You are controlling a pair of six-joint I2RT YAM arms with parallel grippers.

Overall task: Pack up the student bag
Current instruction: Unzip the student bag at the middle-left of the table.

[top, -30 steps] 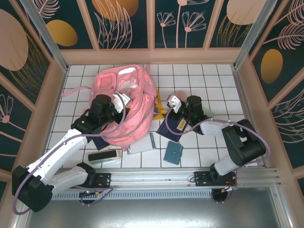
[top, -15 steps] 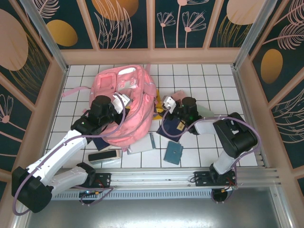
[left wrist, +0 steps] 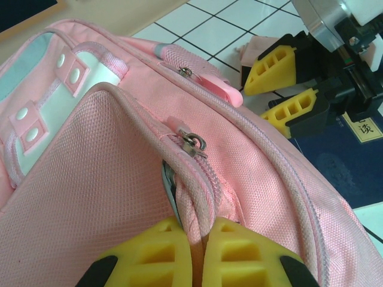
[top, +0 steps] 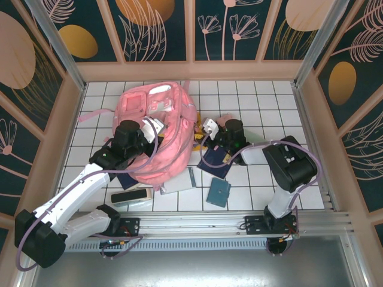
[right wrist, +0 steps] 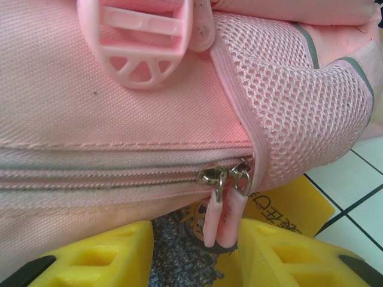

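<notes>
The student bag point(top: 170, 116), a big soft pink backpack, lies at the table's middle left. My left gripper point(top: 157, 127) rests on its top. In the left wrist view the left gripper point(left wrist: 196, 251) is shut, pinching the bag's point(left wrist: 108, 179) zip seam just below a metal slider point(left wrist: 192, 143). My right gripper point(top: 202, 130) is pressed against the bag's right side. Its yellow fingers point(right wrist: 96, 257) stand apart, with two pink zip pulls point(right wrist: 222, 209) hanging between them, close to the right finger. The right gripper point(left wrist: 281, 89) is also seen from the left wrist.
A yellow picture book point(right wrist: 287, 206) lies under the bag's edge. A navy book point(top: 216, 160), a teal notebook point(top: 218, 191), a grey book point(top: 178, 179) and a dark case point(top: 131, 196) lie on the white tiles near the front. Panel walls enclose the table.
The right gripper has moved left up to the bag's side and its fingers have narrowed around the zip pulls. The left arm has kept still.
</notes>
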